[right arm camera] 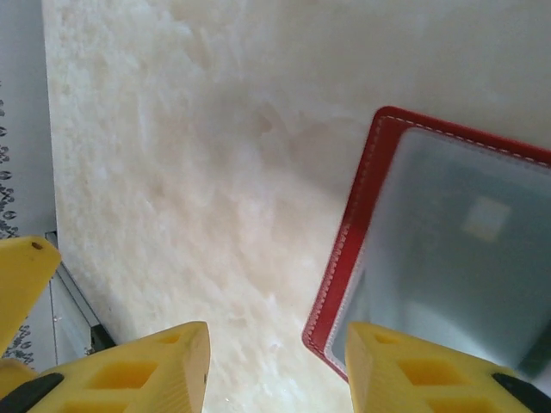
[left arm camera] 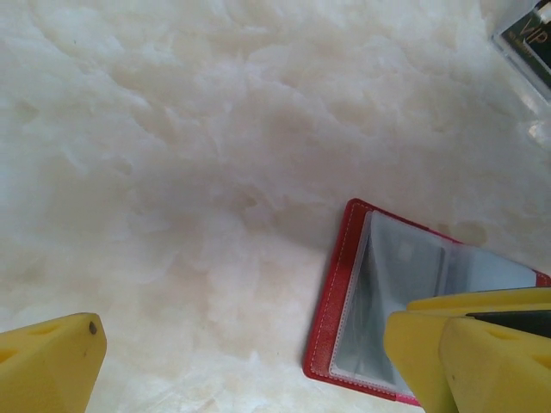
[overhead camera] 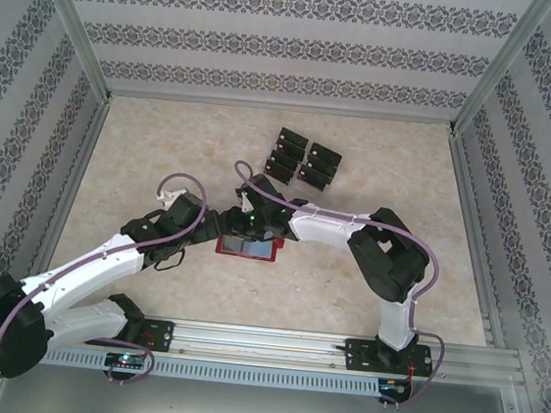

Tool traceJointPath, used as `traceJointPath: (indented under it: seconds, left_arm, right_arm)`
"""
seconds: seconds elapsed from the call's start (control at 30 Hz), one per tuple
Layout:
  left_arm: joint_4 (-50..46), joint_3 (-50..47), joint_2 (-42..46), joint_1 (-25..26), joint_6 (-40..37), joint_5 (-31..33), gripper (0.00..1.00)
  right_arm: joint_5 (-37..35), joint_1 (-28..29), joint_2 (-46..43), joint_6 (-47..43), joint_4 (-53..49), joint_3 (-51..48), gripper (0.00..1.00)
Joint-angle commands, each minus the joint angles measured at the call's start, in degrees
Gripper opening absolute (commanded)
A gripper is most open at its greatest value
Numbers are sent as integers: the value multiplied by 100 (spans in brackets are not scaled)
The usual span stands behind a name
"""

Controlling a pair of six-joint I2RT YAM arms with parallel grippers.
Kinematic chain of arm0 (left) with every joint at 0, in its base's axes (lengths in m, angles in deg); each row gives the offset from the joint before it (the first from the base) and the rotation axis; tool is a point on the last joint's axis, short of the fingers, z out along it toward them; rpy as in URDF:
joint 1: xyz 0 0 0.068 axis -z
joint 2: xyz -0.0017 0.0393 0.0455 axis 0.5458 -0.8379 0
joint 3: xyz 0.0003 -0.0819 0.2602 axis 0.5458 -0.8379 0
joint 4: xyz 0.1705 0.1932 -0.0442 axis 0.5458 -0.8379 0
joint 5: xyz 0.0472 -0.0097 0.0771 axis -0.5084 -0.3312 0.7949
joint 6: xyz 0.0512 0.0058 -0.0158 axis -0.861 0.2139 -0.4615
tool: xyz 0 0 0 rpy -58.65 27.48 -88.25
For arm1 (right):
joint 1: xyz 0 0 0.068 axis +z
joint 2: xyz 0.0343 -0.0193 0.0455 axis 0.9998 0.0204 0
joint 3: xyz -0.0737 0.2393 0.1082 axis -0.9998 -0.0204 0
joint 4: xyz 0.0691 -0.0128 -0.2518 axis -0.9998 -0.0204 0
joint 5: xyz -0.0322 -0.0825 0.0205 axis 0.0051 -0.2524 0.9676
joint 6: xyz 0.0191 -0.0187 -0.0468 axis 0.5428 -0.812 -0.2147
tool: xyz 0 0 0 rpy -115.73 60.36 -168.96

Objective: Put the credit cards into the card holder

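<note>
Right claw half open, one finger over the card holder; left claw wide open.

The card holder is showing red outside and grey-blue inside. The credit cards are looking black with tiny pale marks. The table is showing creamy, cloudy swirls. The walls are wearing grey flowery stripes on white. The fingers are glowing yellow.
</note>
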Motion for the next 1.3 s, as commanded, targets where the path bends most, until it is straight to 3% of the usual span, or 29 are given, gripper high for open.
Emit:
traceJointPath:
  seconds: [0.0, 0.3, 0.57, 0.83, 1.1, 1.27]
  left_arm:
    - [-227, 165, 171, 6, 113, 216, 100]
    - [-382, 390, 100, 3, -196, 206, 100]
    - [-80, 762, -1225, 6, -749, -332, 100]
    - [144, 1007, -2304, 3, -1041, -427, 100]
    - [259, 1012, -2585, -13, -1078, -492, 100]
    - [257, 1031, -2593, -16, -1074, -491, 100]
  right_arm:
    - [167, 84, -275, -123, -170, 369, 47]
    - [-136, -568, -1318, -417, -477, -32, 48]
    - [-566, -1660, -1795, -1552, -1640, 147, 48]
    - [-1159, -2337, -1184, -2999, -2686, 1293, 45]
    - [-2566, -2449, -335, -4423, -3716, 2483, 43]
    - [-2722, -2533, 179, -5009, -4117, 2948, 41]
